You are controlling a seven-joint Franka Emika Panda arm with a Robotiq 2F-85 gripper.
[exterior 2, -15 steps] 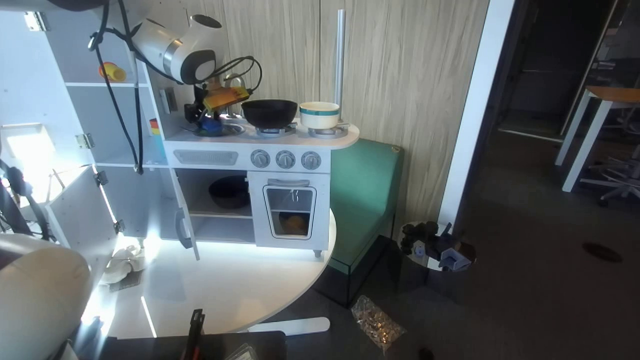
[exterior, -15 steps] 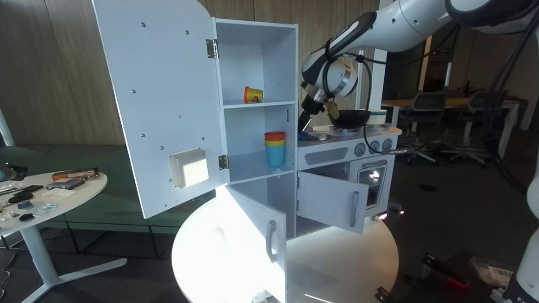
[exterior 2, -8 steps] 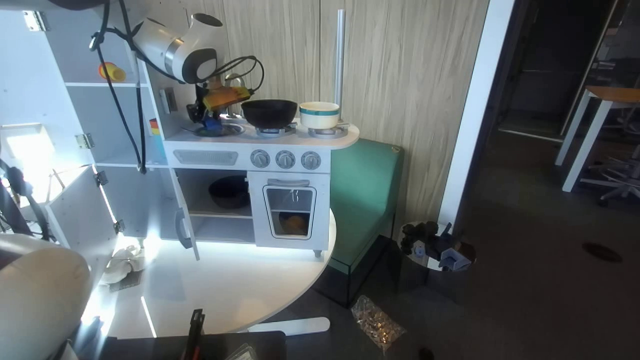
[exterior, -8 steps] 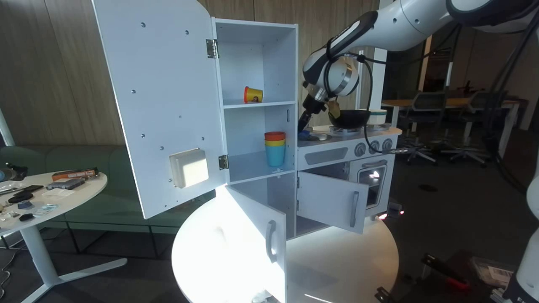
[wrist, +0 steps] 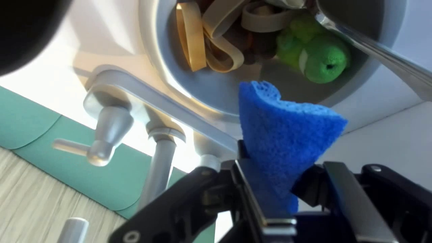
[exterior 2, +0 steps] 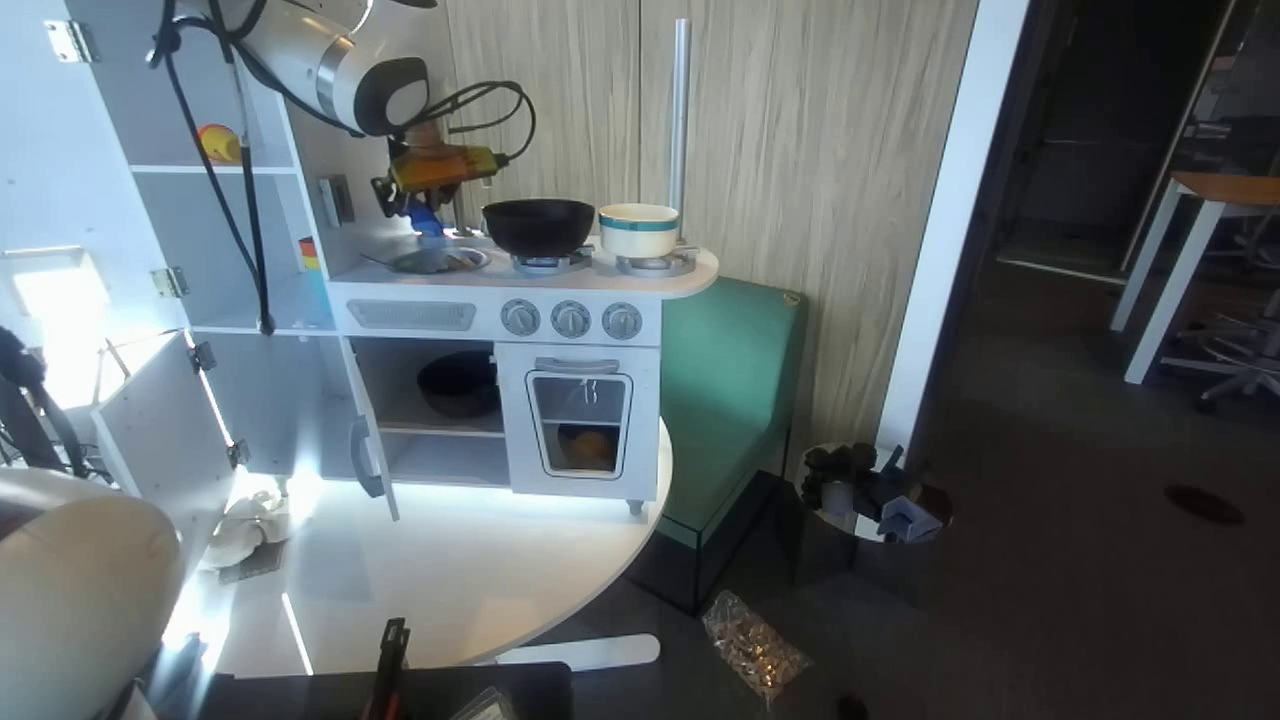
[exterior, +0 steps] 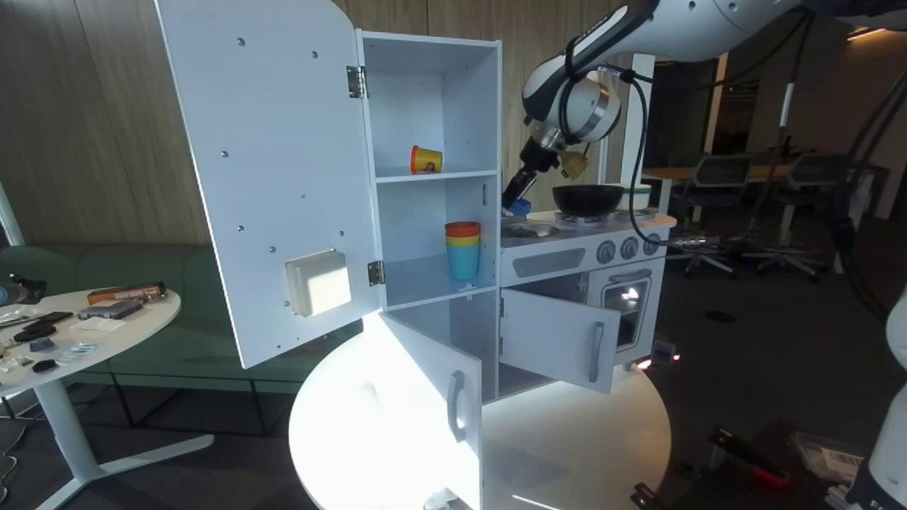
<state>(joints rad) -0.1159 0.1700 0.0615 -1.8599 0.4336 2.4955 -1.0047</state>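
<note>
My gripper is shut on a blue sponge, which is pinched and folded between the two fingers, its wider end spreading out beyond the tips. In an exterior view the sponge hangs above the sink basin of the white toy kitchen. Close to the cabinet's side panel, the gripper tilts downward. Inside the round basin, seen in the wrist view, lie beige loops, a green toy item and a metal utensil whose handle crosses the rim.
A black pan and a white pot with a green band stand on the burners beside the sink. A faucet rises behind the basin. Stacked cups and a yellow tub occupy shelves. Several cabinet doors hang open.
The fingers have closed on the sponge. Arm and sponge have risen from the sink, mostly within the last half second; the sponge is now clear of the basin.
</note>
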